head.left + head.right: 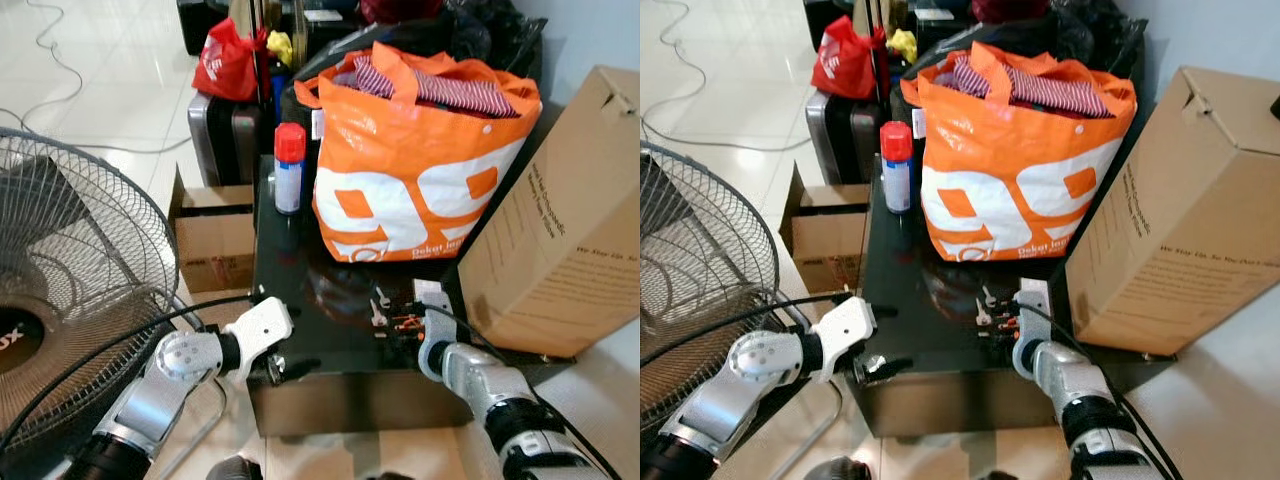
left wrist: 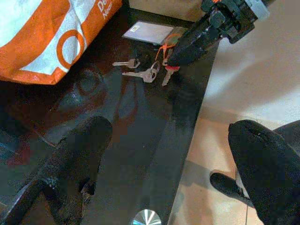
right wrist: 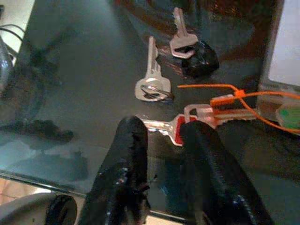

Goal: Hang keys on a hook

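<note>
Underneath, glossy black table (image 1: pixel 300 300) — orange bag (image 1: pixel 420 170), keys (image 3: pixel 152 84) on it.

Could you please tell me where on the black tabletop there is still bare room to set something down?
Bare glass runs down the table's left half, between the spray can at the back and the left gripper at the front edge. The back right is taken by the orange bag. The front right is crowded: keys, a card, the right gripper.
</note>
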### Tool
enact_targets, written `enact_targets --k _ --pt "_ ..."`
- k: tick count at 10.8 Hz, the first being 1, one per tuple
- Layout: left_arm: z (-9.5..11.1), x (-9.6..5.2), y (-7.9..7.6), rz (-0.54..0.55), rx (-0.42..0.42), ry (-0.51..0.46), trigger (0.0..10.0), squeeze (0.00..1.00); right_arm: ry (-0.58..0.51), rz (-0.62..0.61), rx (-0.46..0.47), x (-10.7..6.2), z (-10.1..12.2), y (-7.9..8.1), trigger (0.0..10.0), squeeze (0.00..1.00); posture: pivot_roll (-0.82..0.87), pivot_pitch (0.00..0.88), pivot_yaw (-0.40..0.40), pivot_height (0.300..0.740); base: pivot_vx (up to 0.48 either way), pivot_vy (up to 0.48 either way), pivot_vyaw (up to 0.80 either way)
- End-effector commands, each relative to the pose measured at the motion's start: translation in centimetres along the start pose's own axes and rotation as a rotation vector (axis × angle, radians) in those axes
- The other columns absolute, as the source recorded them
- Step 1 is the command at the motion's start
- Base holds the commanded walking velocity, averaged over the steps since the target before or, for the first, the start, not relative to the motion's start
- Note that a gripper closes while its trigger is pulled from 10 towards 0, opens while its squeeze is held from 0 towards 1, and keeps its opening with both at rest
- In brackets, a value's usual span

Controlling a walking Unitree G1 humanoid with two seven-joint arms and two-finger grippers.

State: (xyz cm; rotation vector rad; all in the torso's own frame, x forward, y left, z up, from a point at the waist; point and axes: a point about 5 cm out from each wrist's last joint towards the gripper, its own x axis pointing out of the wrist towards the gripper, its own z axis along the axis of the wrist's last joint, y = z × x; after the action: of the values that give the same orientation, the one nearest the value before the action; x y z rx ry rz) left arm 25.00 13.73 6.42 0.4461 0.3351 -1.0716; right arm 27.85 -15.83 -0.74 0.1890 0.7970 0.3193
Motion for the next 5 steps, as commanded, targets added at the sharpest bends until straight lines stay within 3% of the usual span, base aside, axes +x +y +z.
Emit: enact_targets --k 1,2,3,5 --pt "-0.33 0.02 -0.07 0.007 -0.005 0.007 10.0 0.00 0.010 -0.025 0.013 -0.30 -0.33 -0.55 10.0 1.00 -0.04 0.062 -0.080 0.740 0.000 0.000 0.00" --pt "-0.36 0.13 -0.08 0.009 -0.005 0.007 10.0 0.00 0.025 -0.043 -0.001 -0.28 -0.66 -0.55 10.0 1.00 -0.04 0.063 -0.080 0.740 0.000 0.000 0.00" --pt "-0.35 0.27 -0.10 0.011 -0.004 0.003 10.0 0.00 0.030 -0.049 -0.007 -0.20 -0.75 -0.11 10.0 0.00 -0.04 0.064 -0.081 0.740 0.000 0.000 0.00" --pt "-0.55 0.28 -0.11 0.011 -0.004 0.006 10.0 0.00 0.028 -0.092 -0.011 -0.04 -0.66 -0.03 10.0 0.00 -0.03 0.066 -0.082 0.740 0.000 0.000 0.00"
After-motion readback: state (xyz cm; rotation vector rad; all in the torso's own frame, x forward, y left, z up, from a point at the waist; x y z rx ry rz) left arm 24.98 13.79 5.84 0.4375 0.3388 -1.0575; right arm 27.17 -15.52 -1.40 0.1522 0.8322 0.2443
